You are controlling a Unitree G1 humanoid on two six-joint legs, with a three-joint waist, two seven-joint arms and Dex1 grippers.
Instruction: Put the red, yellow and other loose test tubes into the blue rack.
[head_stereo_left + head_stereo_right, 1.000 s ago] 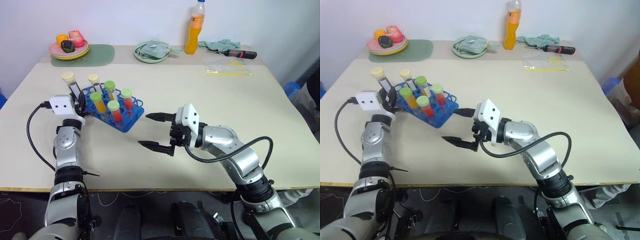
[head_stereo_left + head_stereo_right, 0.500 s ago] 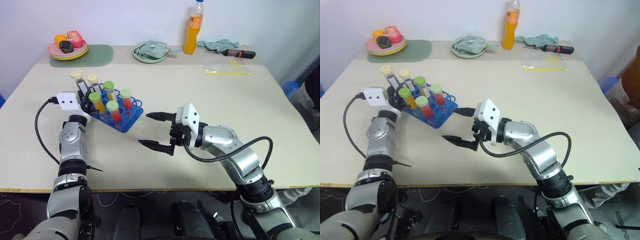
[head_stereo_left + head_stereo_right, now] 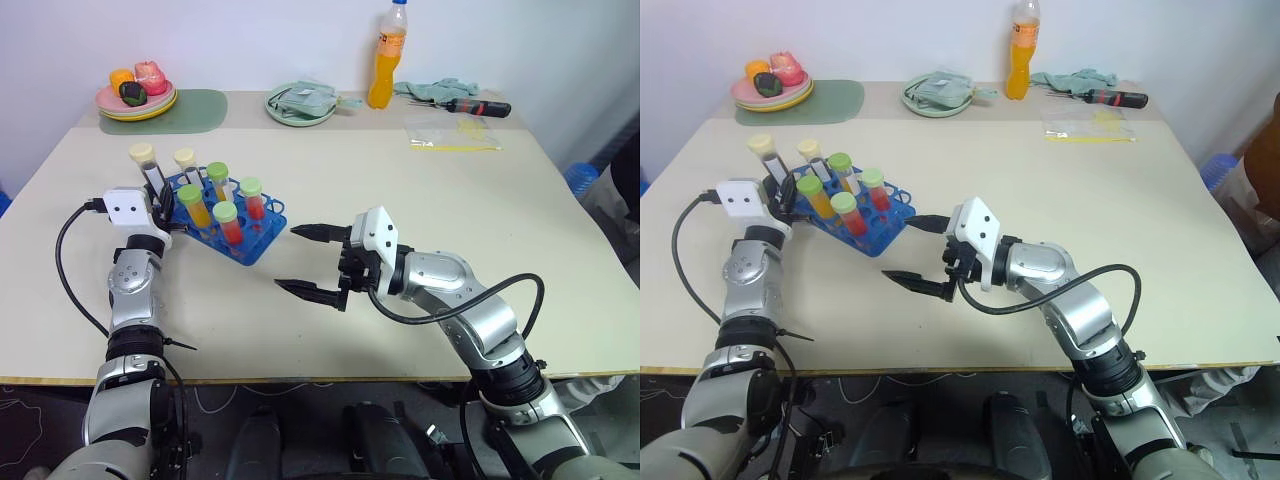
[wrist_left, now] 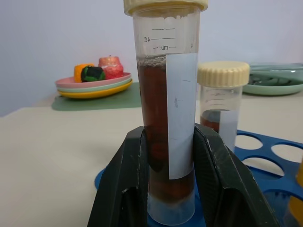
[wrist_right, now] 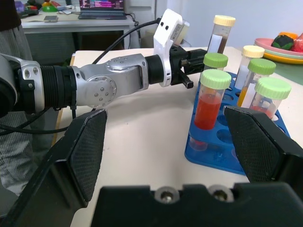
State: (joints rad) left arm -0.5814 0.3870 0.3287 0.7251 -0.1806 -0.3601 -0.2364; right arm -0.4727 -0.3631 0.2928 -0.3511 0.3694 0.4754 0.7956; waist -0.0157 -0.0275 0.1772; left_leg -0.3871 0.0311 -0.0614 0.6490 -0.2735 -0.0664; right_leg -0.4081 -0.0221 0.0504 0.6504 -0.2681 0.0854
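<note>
1. The blue rack holds four green-capped tubes and a cream-capped tube.
2. Left gripper, at the rack's corner, pinches a brown-filled tube.
3. Right gripper is spread beside the rack.

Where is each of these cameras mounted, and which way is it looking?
Head views, left and right eye: look forward and down over the table, both arms and the blue rack.
Left wrist view: looks along the left gripper, shut on a brown tube, rack behind.
Right wrist view: looks between the open right gripper fingers at the rack and the left arm.
Shared: rack and brown tube.
</note>
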